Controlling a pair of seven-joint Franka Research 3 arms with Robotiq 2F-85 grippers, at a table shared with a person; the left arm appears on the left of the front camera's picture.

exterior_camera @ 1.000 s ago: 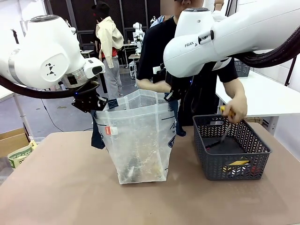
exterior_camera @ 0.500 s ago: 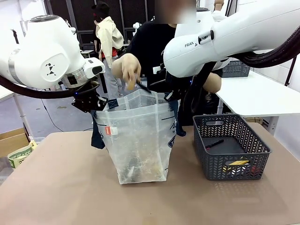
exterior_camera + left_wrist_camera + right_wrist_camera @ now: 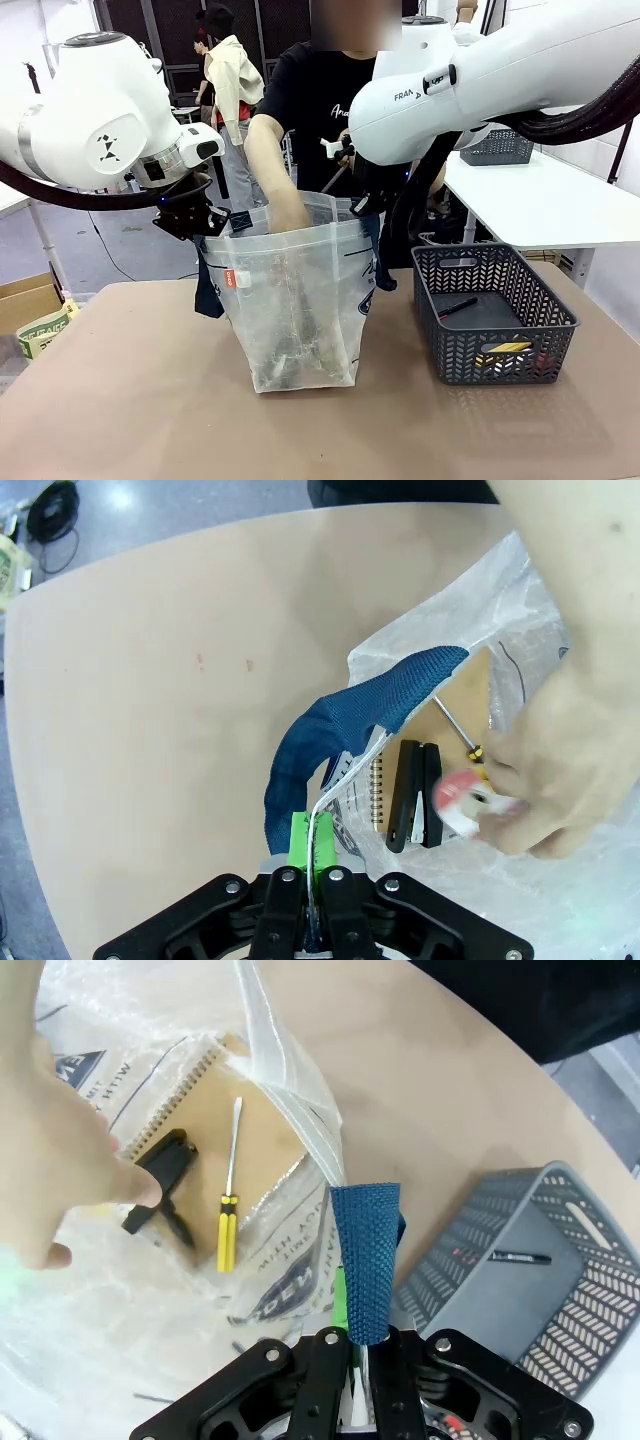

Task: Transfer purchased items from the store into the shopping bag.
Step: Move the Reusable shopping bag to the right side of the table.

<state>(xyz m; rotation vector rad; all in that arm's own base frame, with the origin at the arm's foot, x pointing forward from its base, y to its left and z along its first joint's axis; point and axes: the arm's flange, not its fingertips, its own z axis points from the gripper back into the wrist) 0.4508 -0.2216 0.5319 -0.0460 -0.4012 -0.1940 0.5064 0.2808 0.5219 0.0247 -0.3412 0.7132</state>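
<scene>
The translucent shopping bag (image 3: 300,290) stands open mid-table. My left gripper (image 3: 200,220) is shut on its left rim beside a navy handle (image 3: 340,730), green pads (image 3: 298,842) pinching the plastic. On the right rim, by the other handle (image 3: 365,1250), my right gripper (image 3: 355,1345) is shut as well. The person's hand (image 3: 290,212) reaches into the bag, holding a small red and white piece (image 3: 460,798). At the bottom lie purchased items: a brown spiral pad (image 3: 270,1150), a yellow-handled screwdriver (image 3: 228,1220) and a black tool (image 3: 415,795).
A dark grey mesh basket (image 3: 495,310) stands right of the bag, holding a black pen (image 3: 458,306) and a yellow piece (image 3: 505,348). A cardboard box (image 3: 30,300) sits off the table's left edge. Bare tabletop lies in front of the bag.
The person's hand went from the basket to above the bag's mouth, then down inside the bag. Both grippers kept their hold and place.
</scene>
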